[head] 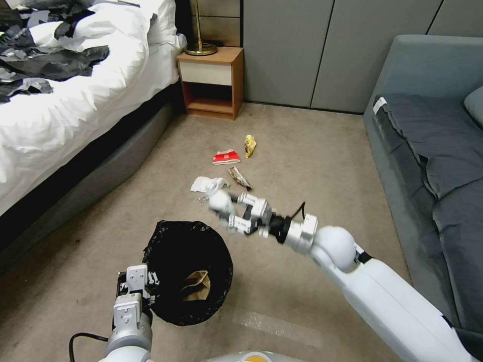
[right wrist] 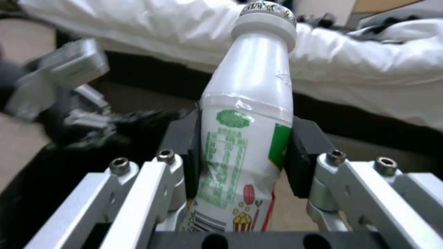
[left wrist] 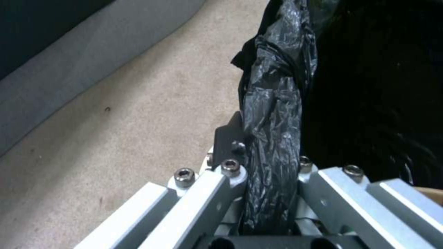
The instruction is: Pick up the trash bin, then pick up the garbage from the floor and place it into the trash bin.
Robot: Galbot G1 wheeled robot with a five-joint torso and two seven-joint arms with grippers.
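Four scraps (head: 227,166) on carpet, right pincer (head: 226,211) clamping white bottle (right wrist: 247,114), left pincer (left wrist: 270,173) clamping bin (head: 188,271) rim.

Right gripper (right wrist: 242,152) clamps small white bottle (right wrist: 247,131) w/ green label; black pads (right wrist: 302,155) press both sides. Bottle cap points twd bed w/ white bedding (right wrist: 360,62). Beyond bottle: left gripper (right wrist: 69,74), blurred, at rim of black-lined trash bin (right wrist: 88,138). Beige carpet (right wrist: 18,138) beneath.

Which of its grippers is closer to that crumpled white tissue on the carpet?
Right. The right gripper, holding a white bottle, hovers beside the tissue; the left gripper grips the bin rim farther back.
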